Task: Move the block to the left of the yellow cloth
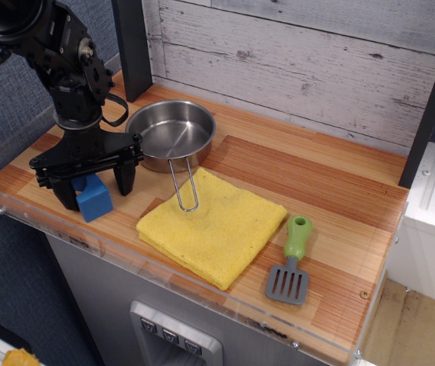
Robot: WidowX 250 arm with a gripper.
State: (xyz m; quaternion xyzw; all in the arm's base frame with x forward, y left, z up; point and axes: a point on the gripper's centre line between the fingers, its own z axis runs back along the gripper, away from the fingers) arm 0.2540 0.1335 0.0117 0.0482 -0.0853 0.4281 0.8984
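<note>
The blue block point(94, 197) rests on the wooden counter, to the left of the yellow cloth point(212, 224). My gripper point(96, 188) hangs just above and behind the block with its two black fingers point(124, 178) spread wide on either side of it. The fingers do not touch the block. The cloth lies flat in the middle front of the counter, with the pan's wire handle lying on its back-left part.
A steel pan point(171, 134) sits behind the cloth, close to the right of my gripper. A green-handled grey spatula point(291, 263) lies right of the cloth. A clear lip runs along the counter's front edge point(72, 238). A dark post point(132, 47) stands at the back left.
</note>
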